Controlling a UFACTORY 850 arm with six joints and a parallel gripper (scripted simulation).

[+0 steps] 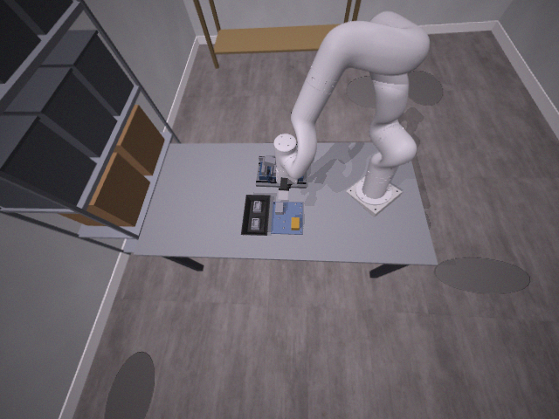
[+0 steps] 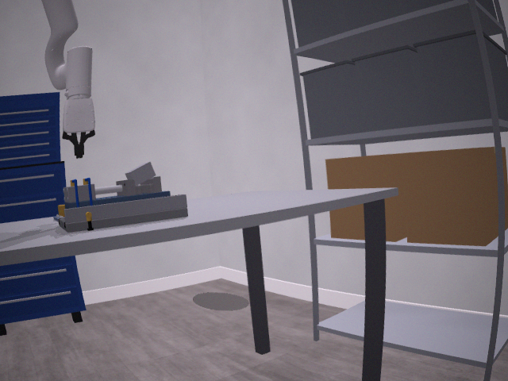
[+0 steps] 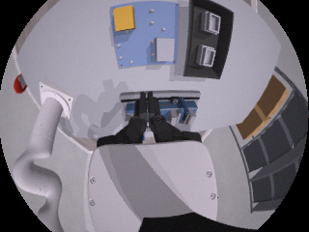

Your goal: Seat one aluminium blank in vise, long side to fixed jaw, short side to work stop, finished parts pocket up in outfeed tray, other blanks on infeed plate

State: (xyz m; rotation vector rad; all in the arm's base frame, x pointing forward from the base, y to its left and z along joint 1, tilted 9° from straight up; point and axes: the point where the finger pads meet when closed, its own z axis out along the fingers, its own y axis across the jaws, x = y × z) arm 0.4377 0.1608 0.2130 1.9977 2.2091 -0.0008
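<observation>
My gripper (image 2: 78,152) is shut and empty, high above the hose end of the vise (image 2: 123,201); it also shows in the wrist view (image 3: 149,108), fingers together over the vise (image 3: 161,104). A grey block (image 2: 140,172) rests tilted on the vise's far end. The blue infeed plate (image 1: 287,217) holds one aluminium blank (image 1: 279,207) and one brass blank (image 1: 296,223), both flat. The black outfeed tray (image 1: 256,214) holds two finished parts (image 1: 257,206) (image 1: 255,223), pockets up. The vise opening is partly hidden by my arm.
The arm's base (image 1: 374,194) stands on the table at the right. A shelf rack with brown boxes (image 1: 121,180) is off the table's left end. A blue drawer cabinet (image 2: 28,197) stands behind the table.
</observation>
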